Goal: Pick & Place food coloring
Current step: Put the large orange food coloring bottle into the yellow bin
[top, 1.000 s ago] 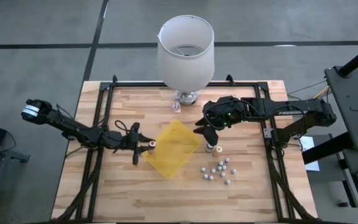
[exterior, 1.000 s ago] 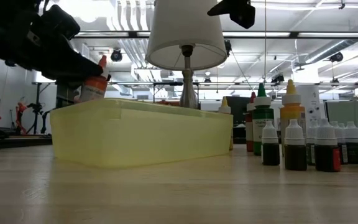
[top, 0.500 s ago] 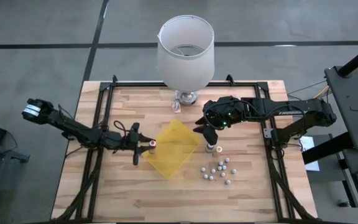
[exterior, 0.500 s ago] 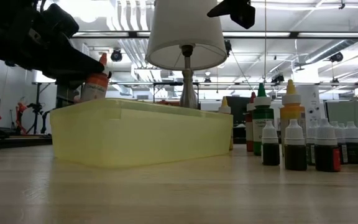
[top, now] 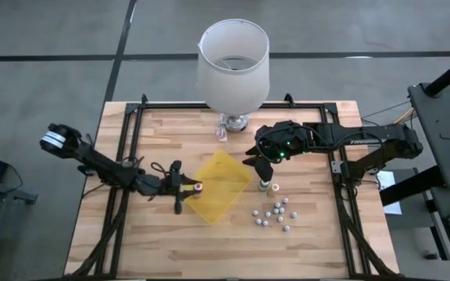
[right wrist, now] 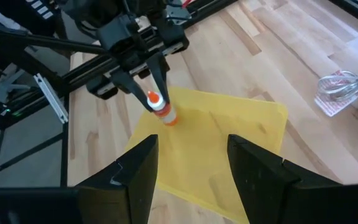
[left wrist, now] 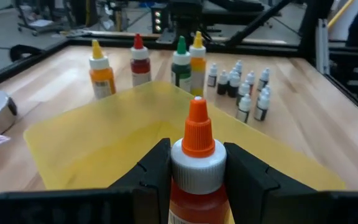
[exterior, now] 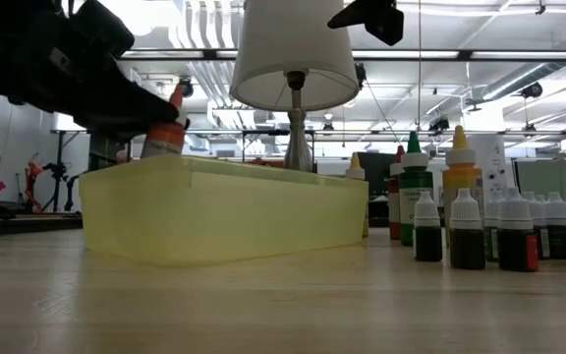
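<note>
The left end effector holds a food coloring bottle with an orange cap tight between its two fingers. The bottle is just over the near edge of the yellow tray, above the rim. Inside, the tray looks bare, with open room.

The right end effector hangs over the tray's other edge with its fingers apart and nothing between them. A small bottle stands just below it on the worktop. A bunch of tiny bottles stands near that side of the tray. Four taller bottles stand in a row past the tray's far edge.

The worktop is pale wood with a dark frame round it. A white lamp stands at the back. The left arm reaches low across the worktop.
</note>
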You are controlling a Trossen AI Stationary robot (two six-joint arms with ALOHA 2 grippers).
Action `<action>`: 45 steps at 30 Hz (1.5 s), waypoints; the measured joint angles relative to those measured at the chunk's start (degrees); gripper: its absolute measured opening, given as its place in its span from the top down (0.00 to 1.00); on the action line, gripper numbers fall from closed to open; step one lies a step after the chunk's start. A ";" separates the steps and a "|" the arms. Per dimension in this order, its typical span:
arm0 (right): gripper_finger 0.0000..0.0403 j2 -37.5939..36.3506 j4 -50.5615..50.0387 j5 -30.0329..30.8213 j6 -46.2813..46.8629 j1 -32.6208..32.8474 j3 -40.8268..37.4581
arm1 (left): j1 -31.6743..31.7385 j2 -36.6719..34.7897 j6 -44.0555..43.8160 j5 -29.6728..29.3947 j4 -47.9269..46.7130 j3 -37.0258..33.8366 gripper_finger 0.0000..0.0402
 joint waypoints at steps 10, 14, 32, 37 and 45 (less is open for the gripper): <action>0.55 0.00 -0.04 0.00 -0.13 0.00 0.00 | -0.48 4.75 1.76 -4.76 2.48 0.06 0.77; 0.55 0.00 -0.07 0.00 -0.17 0.00 0.00 | -0.51 6.25 0.98 -5.27 2.80 0.06 0.77; 0.55 0.00 -0.20 0.00 -0.27 -0.01 0.00 | -0.72 8.49 -1.42 -5.22 2.83 0.06 0.76; 0.55 0.00 -0.22 -0.01 -0.48 -0.01 0.00 | -0.72 8.49 -2.42 -5.20 1.91 0.04 0.74; 0.55 -0.02 -0.22 -0.02 -0.48 -0.01 0.00 | -0.75 8.49 -2.73 -4.46 1.90 0.04 0.73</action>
